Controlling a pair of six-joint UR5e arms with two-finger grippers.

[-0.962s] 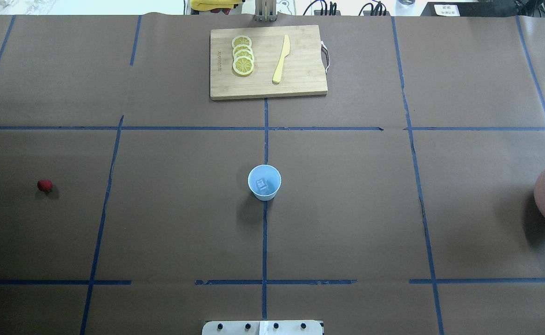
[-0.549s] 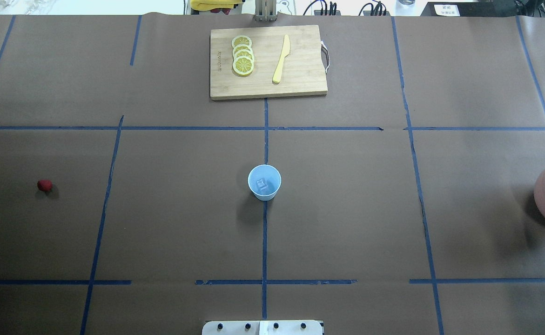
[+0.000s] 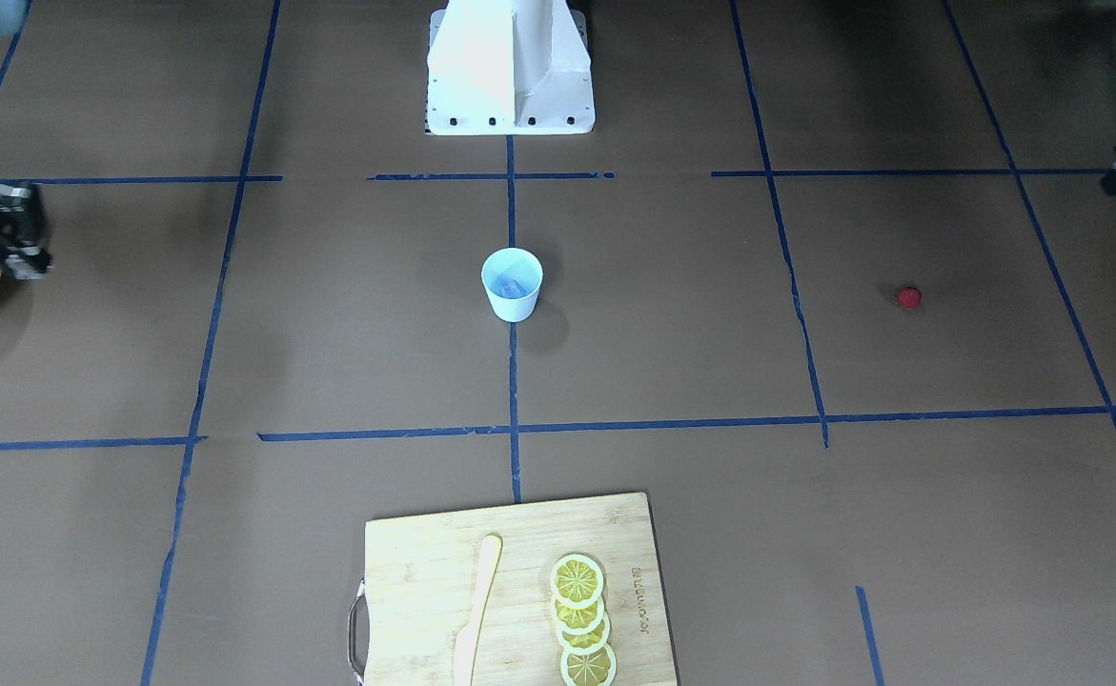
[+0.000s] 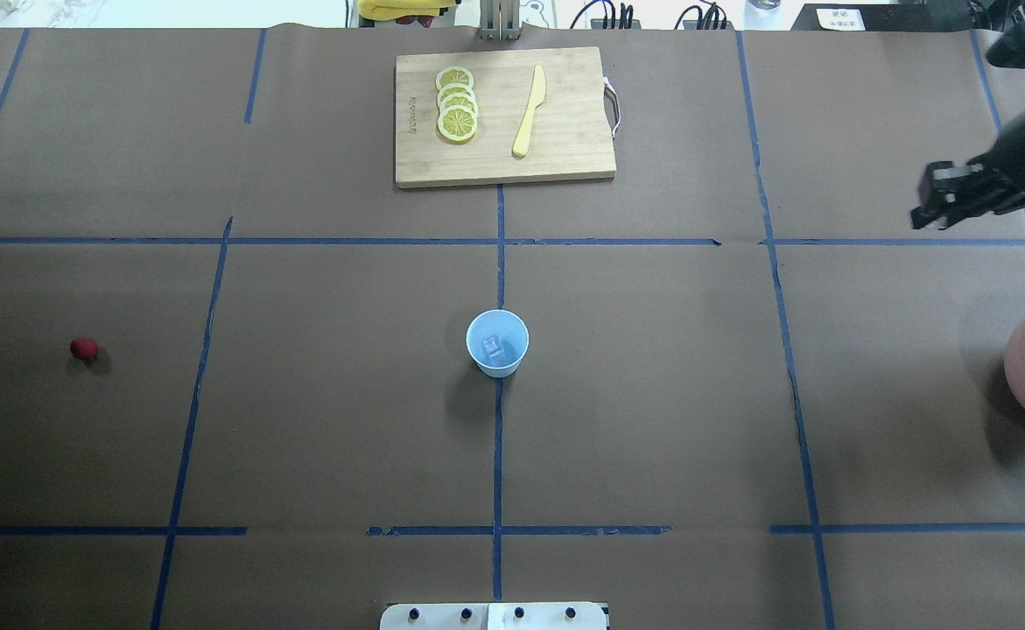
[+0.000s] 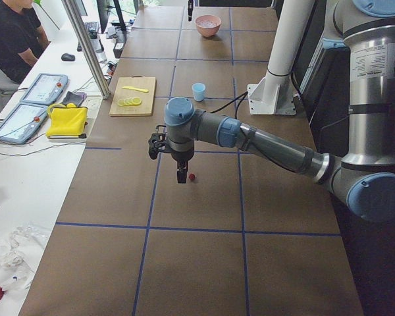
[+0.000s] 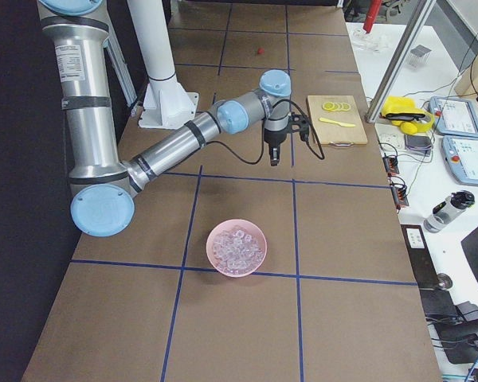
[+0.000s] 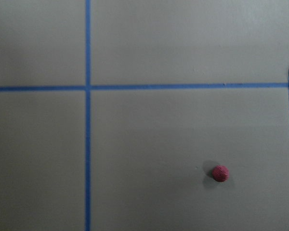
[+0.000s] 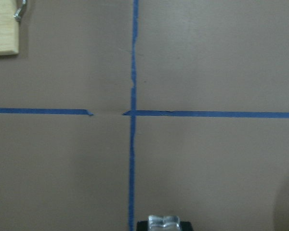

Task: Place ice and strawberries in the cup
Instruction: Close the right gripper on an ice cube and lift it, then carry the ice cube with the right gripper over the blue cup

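Bright, even light from above covers the brown counter (image 4: 652,394). The cup (image 4: 497,342) throws a soft, faint shadow toward the robot's base. The right arm (image 4: 1015,162) shows motion blur in the overhead and front views. Both wrist views are soft and greyish, and the ice cube (image 8: 164,222) glints at the bottom edge.

Right tool (image 4: 930,206) clamped, left tool (image 5: 182,176) aloft
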